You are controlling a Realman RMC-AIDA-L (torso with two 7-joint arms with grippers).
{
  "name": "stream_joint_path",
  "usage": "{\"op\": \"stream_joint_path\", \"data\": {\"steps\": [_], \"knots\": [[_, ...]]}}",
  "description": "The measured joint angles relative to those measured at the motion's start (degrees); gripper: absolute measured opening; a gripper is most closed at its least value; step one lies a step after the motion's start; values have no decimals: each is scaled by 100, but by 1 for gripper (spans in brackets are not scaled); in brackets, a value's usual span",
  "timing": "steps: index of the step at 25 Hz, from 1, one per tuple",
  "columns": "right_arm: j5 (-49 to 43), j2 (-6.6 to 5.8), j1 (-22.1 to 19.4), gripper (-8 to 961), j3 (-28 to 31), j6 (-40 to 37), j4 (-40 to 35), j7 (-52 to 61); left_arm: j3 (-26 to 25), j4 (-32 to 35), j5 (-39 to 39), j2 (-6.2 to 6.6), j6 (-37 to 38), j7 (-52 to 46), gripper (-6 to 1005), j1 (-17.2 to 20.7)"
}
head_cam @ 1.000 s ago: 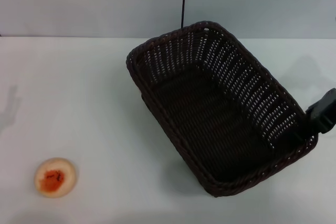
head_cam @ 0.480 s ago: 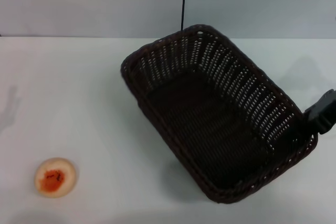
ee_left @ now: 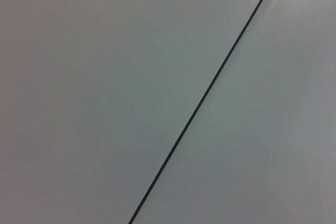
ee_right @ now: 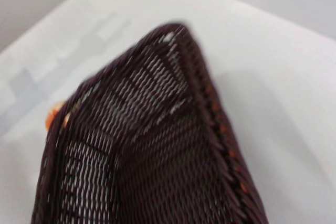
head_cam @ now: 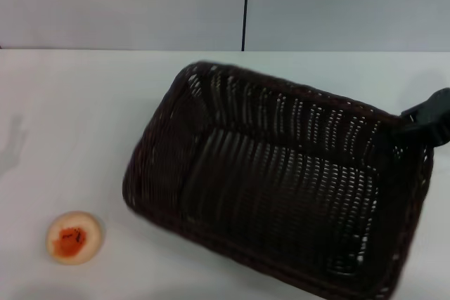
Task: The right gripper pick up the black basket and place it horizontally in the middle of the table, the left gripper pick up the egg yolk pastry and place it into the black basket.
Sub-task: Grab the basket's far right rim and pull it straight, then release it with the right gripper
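Note:
The black basket (head_cam: 281,180) hangs tilted over the middle and right of the white table (head_cam: 84,103), blurred with motion. My right gripper (head_cam: 420,120) grips its right rim at the far right edge of the head view. The right wrist view looks along the basket's woven wall (ee_right: 157,150). The egg yolk pastry (head_cam: 74,237), cream with an orange-red centre, lies on the table at the front left, well apart from the basket. A sliver of it shows past the basket in the right wrist view (ee_right: 54,115). My left gripper is out of view.
A grey wall with a dark vertical seam (head_cam: 247,5) stands behind the table. The left wrist view shows only that wall and seam (ee_left: 210,87). A faint shadow lies on the table at the far left (head_cam: 13,144).
The basket has swung round and shifted left and toward the front, its long side now running nearly across the table. The right gripper rose slightly with it. The pastry has not moved.

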Motion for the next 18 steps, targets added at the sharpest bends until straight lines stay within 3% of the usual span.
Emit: {"op": "stream_joint_path", "data": {"steps": [5, 11, 18], "knots": [[208, -30, -1, 218, 198, -45, 56, -254, 0, 0, 2, 0, 3, 0, 806, -26], [518, -166, 20, 211, 288, -98, 258, -784, 0, 0, -3, 0, 4, 0, 805, -29], [1056, -243, 88, 204, 621, -84, 406, -1873, 0, -1, 3, 0, 35, -7, 804, -33]]}}
